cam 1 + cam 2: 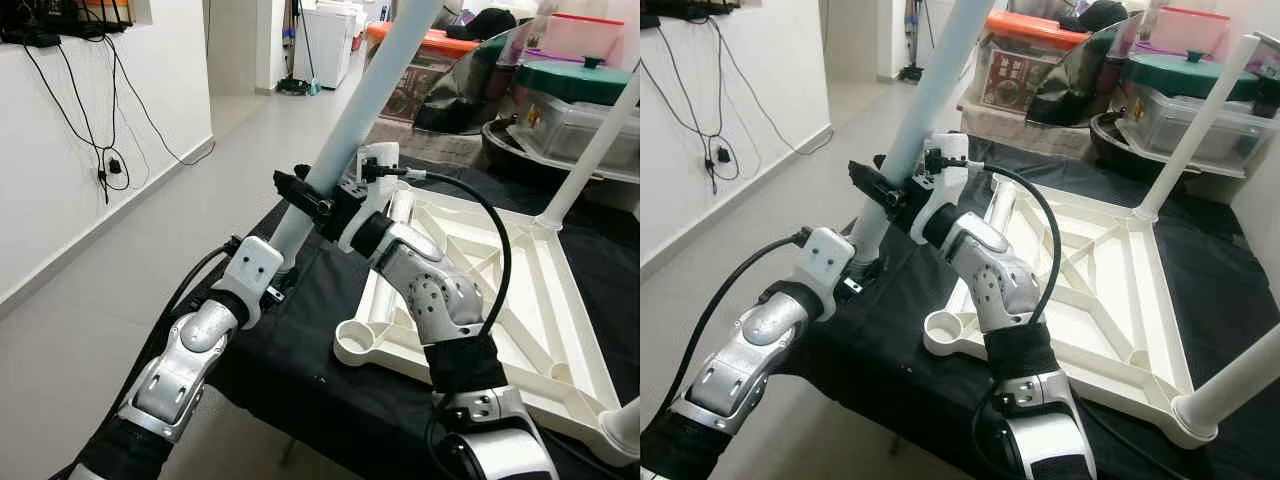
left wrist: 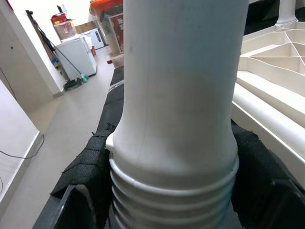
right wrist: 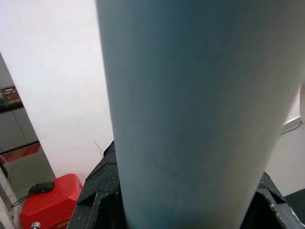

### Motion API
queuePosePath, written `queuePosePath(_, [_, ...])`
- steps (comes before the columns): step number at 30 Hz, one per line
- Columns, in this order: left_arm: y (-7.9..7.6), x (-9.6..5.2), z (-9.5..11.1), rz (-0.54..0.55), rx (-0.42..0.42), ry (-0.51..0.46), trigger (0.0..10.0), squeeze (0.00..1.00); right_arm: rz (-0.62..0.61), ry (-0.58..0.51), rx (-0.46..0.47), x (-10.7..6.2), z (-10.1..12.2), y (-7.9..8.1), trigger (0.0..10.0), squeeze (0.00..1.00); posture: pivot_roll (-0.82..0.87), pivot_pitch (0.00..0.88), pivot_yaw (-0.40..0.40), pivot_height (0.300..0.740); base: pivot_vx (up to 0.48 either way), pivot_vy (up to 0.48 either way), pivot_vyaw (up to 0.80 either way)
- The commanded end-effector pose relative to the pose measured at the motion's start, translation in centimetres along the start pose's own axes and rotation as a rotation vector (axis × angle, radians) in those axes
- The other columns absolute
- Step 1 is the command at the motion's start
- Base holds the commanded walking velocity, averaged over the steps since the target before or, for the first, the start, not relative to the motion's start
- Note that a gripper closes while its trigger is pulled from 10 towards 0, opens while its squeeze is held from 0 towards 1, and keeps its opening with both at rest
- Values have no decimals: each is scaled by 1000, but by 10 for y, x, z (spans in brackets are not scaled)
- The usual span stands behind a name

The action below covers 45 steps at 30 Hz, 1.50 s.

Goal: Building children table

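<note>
Left eye view: both grippers are clamped on the long pale-blue plastic table leg (image 1: pixel 372 95), which slants toward one o'clock. The left gripper (image 1: pixel 283 268) holds near its threaded end, the right gripper (image 1: pixel 318 200) just above. It looks light, stiff and slick. The upturned white plastic tabletop (image 1: pixel 520 300) lies at three o'clock.

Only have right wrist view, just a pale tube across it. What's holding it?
Observer: Both hands. The right hand clamps the table leg partway up its shaft.
Operator: Left one?
Observer: The left hand grips lower, near the threaded end.
Operator: Where's the tabletop?
Observer: The tabletop lies upside down on the black cloth, beside the leg. An open corner socket faces up near the cloth's edge.
Operator: Other legs in?
Observer: Two: a far-corner leg and a near-right one.
</note>
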State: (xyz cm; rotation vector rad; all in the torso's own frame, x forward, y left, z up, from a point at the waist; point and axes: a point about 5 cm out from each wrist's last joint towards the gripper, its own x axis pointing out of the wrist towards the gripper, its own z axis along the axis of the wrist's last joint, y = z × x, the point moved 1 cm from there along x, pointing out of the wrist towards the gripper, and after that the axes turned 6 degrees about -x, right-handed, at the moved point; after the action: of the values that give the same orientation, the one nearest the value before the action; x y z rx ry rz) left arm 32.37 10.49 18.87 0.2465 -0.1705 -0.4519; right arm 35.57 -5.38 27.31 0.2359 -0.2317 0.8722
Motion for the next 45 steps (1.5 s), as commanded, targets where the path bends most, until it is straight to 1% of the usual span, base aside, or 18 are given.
queuePosePath(1, [-2, 0, -5, -6, 13, 25, 0, 0, 5, -18, 11, 0, 3, 3, 0, 0, 175, 0, -105, 740, 0, 0, 0])
queuePosePath(2, [-2, 0, -5, -6, 13, 25, 0, 0, 5, -18, 11, 0, 3, 3, 0, 0, 175, 0, -105, 740, 0, 0, 0])
queuePosePath(3, [-4, 0, -6, -17, 15, 31, 10000, 0, 4, -20, 11, 0, 3, 3, 9373, 0, 176, 0, -107, 740, 0, 0, 0])
queuePosePath(5, [-6, 0, -7, -24, 17, 35, 10000, 0, 3, -20, 10, 0, 4, 3, 9373, 0, 176, 0, -107, 740, 0, 0, 0])
queuePosePath(6, [-7, 0, -6, -33, 22, 31, 10000, 0, -14, -25, 9, 0, 4, 2, 10000, 1000, 177, 0, -107, 740, 0, 0, 0])
queuePosePath(10, [-8, 0, -6, -37, 31, 26, 10000, 0, -33, -25, 13, 1, 4, 0, 10000, 1000, 176, 0, -106, 740, 0, 0, 0])
queuePosePath(11, [-8, 1, -6, -35, 30, 23, 10000, 0, -39, -29, 21, 1, 5, 0, 10000, 0, 175, 0, -106, 740, 0, 0, 0])
queuePosePath(17, [-6, 2, -6, -24, 26, 20, 10000, 0, -48, -45, 35, 2, 7, 0, 10000, 0, 174, 0, -105, 740, 0, 0, 0])
queuePosePath(21, [-6, 3, -6, -28, 37, 19, 10000, 0, -48, -44, 36, 3, 6, 1, 10000, 0, 173, 0, -104, 740, 0, 0, 0])
queuePosePath(27, [-9, 4, -6, -39, 37, 15, 10000, 0, -45, -43, 38, 5, 5, 3, 10000, 0, 172, 0, -103, 740, 0, 0, 0])
queuePosePath(28, [-9, 4, -6, -40, 39, 14, 10000, 0, -40, -45, 39, 5, 5, 4, 0, 0, 172, 0, -103, 740, 0, 0, 0])
queuePosePath(35, [-7, 5, -4, -39, 50, 8, 10000, 0, -16, -39, 35, 7, 2, 10, 0, 0, 172, 0, -104, 740, 0, 0, 0])
queuePosePath(36, [-6, 6, -4, -38, 51, 7, 10000, 0, -13, -35, 31, 7, 1, 11, 39, 0, 174, 0, -106, 740, 0, 0, 0])
queuePosePath(37, [-5, 6, -3, -36, 52, 5, 10000, 0, -6, -27, 28, 7, -1, 12, 10000, 0, 175, 0, -106, 740, 0, 0, 0])
queuePosePath(42, [-5, 7, -2, -38, 57, 0, 10000, 0, -6, -9, 23, 7, -5, 14, 10000, 0, 174, 0, -105, 740, 0, 0, 0])
queuePosePath(43, [-6, 7, -2, -40, 56, -1, 10000, 0, -7, -5, 18, 6, -7, 15, 10000, 1000, 174, 0, -105, 740, 0, 0, 0])
queuePosePath(45, [-7, 7, -2, -42, 54, -3, 10000, 0, -7, -2, 14, 6, -7, 15, 10000, 1000, 174, 0, -105, 740, 0, 0, 0])
